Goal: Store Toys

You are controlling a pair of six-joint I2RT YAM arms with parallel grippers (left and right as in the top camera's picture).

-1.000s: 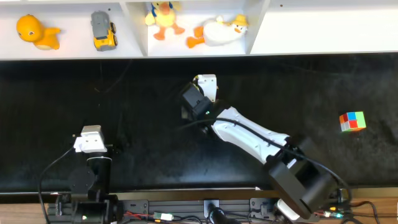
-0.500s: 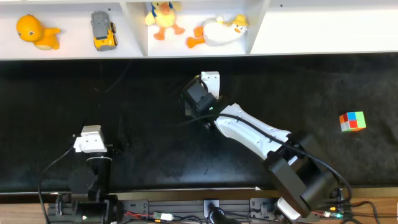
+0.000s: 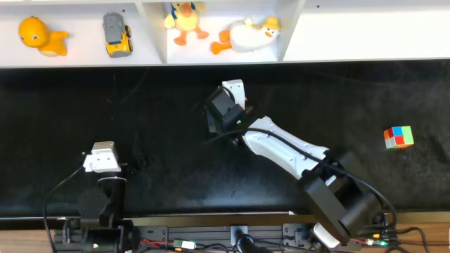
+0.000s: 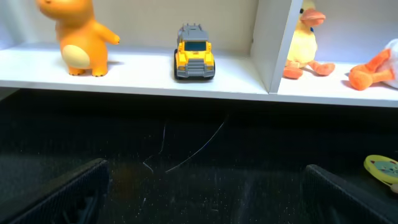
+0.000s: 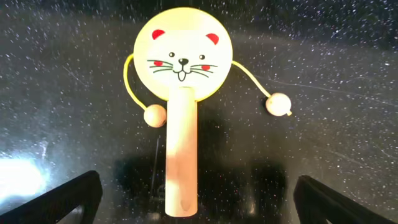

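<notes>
A wooden rattle drum (image 5: pixel 183 56) with a cat face, a straight handle (image 5: pixel 181 155) and two beads on strings lies flat on the black mat. My right gripper (image 5: pixel 198 190) hangs open above it, its fingers wide apart on either side of the handle's end. In the top view the right gripper (image 3: pixel 223 116) is near the mat's middle, below the shelf. The drum's edge (image 4: pixel 380 167) shows in the left wrist view. My left gripper (image 3: pixel 103 156) sits open near its base, facing the shelf, with nothing between its fingers (image 4: pixel 74 186).
A white shelf (image 3: pixel 225 56) runs along the back, holding an orange toy (image 3: pixel 41 35), a yellow truck (image 3: pixel 117 34), a yellow duck (image 3: pixel 184 21) and a white duck (image 3: pixel 249 35). Its right compartment holds nothing. A coloured cube (image 3: pixel 398 137) lies on the mat at the right.
My right gripper has shifted slightly toward the shelf and turned a little. The left arm has not moved.
</notes>
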